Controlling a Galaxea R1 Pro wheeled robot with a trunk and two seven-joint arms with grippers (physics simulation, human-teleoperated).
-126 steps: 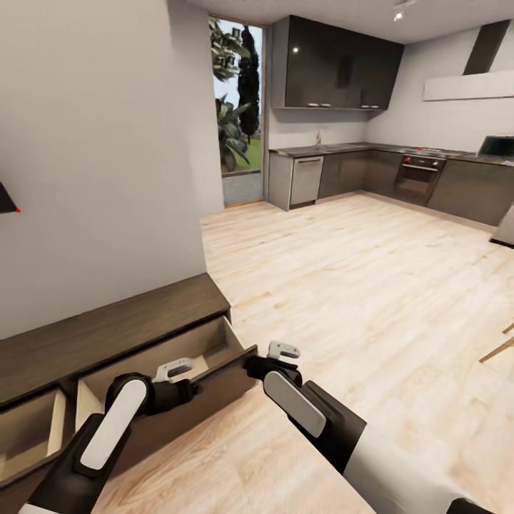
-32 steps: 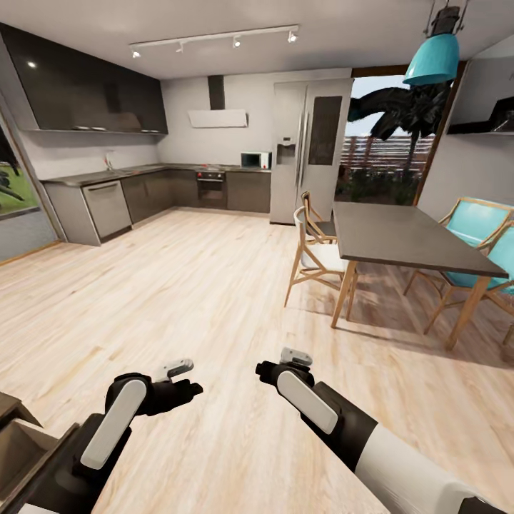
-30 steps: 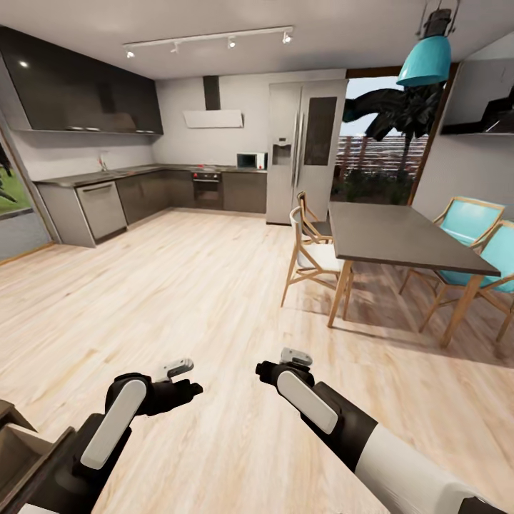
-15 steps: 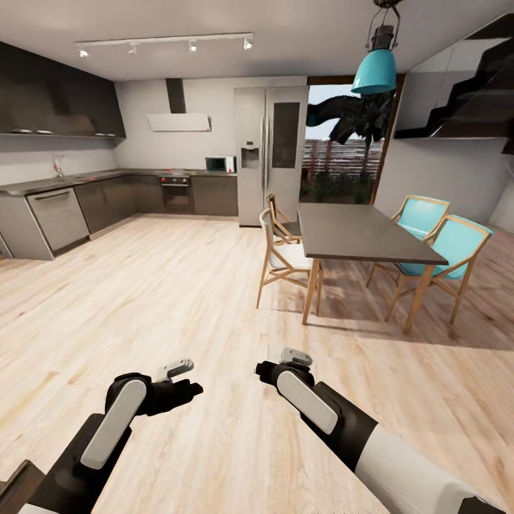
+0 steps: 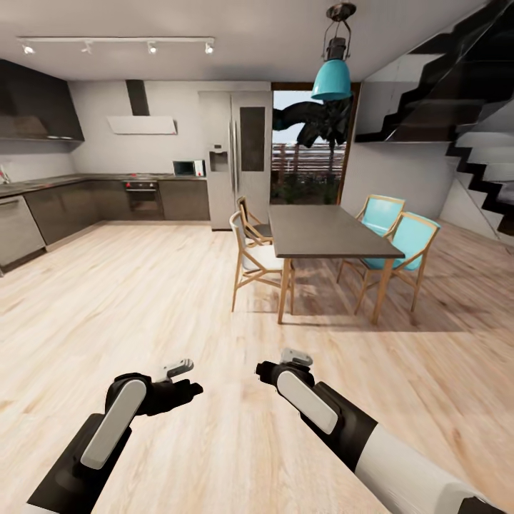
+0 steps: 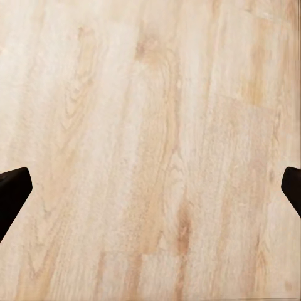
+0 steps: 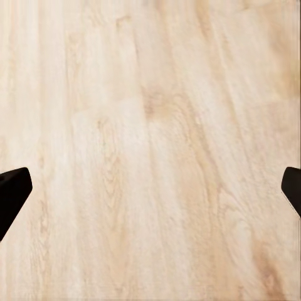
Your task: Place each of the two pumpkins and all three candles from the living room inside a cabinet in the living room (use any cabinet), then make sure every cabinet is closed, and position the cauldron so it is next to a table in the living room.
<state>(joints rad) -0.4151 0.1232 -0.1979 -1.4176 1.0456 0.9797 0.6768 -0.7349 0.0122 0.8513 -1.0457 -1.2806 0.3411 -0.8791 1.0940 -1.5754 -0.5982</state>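
The pumpkins, candles, cabinet and cauldron are out of view. In the head view both arms are held low in front of me over the pale wooden floor. My left gripper (image 5: 183, 385) and right gripper (image 5: 275, 371) point down at the planks. In the left wrist view, the left gripper (image 6: 150, 188) is open, its dark fingertips (image 6: 12, 191) far apart with bare floor between them. The right wrist view has the right gripper (image 7: 150, 188) just as wide open and holding nothing.
A dark-topped dining table (image 5: 323, 232) stands ahead, with wooden chairs (image 5: 253, 260) on its left and teal chairs (image 5: 400, 246) on its right. Kitchen counters (image 5: 86, 203) and a fridge (image 5: 235, 157) line the back left. Stairs (image 5: 478, 164) rise at the right. Open floor (image 5: 107, 307) lies between.
The camera has swung right: the dark cabinet with its open drawers left the picture and the dining table and stairs came in. Both arms kept their pose.
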